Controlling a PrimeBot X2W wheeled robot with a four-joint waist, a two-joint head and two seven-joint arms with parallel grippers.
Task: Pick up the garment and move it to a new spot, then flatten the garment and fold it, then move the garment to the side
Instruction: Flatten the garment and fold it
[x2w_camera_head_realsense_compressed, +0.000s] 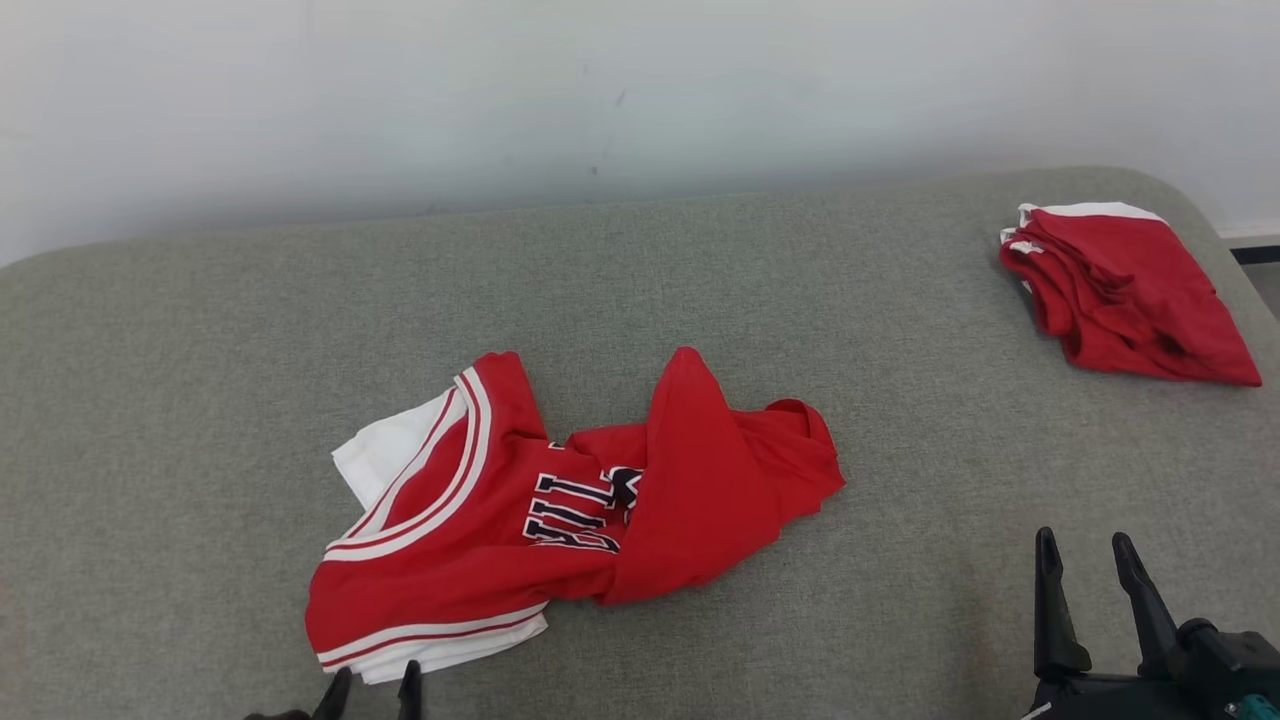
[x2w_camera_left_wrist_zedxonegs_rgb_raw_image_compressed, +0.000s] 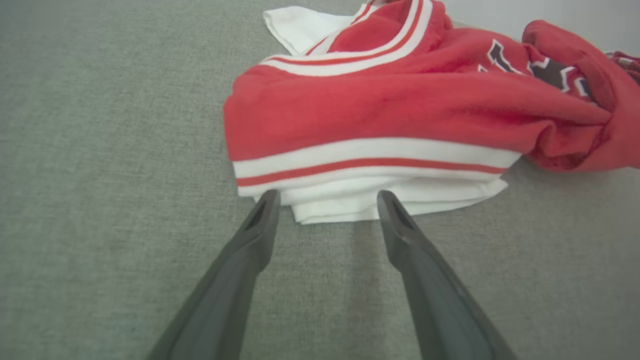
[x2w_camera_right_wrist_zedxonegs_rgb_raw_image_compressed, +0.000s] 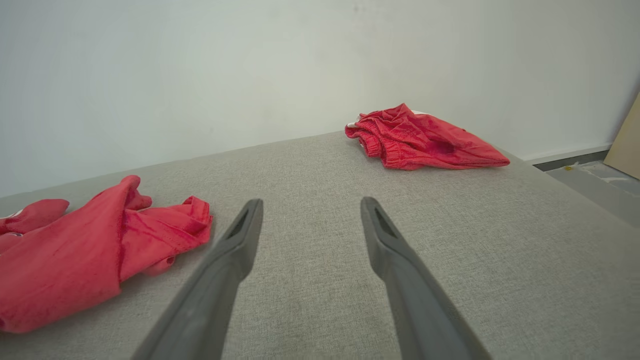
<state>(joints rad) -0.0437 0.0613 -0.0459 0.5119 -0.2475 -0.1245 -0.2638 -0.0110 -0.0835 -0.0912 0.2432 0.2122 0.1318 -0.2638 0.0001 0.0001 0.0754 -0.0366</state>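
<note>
Two red pieces of clothing are lying on one grey fabric surface (x2w_camera_head_realsense_compressed: 200, 400). One is a crumpled jersey (x2w_camera_head_realsense_compressed: 560, 510) with white-and-red striped trim and dark lettering. The other is a folded red bundle (x2w_camera_head_realsense_compressed: 1130, 290). The jersey is sitting in the middle of the surface, bunched up, with its plain red part flopping over the lettered part. The folded red bundle is resting well apart from the jersey, beyond it and to its right, near the surface's rounded far corner. A plain white wall (x2w_camera_head_realsense_compressed: 600, 90) is rising behind the jersey, along the surface's far edge.

Two grippers are showing. The left gripper (x2w_camera_left_wrist_zedxonegs_rgb_raw_image_compressed: 327, 196) is reaching low toward the jersey's near white hem, jaws spread wide and grasping nothing. Its fingertips are sitting right at that hem, though whether they are touching it is unclear. The right gripper (x2w_camera_head_realsense_compressed: 1082, 538) is hovering to the right of the jersey, apart from it, jaws likewise spread and empty.
</note>
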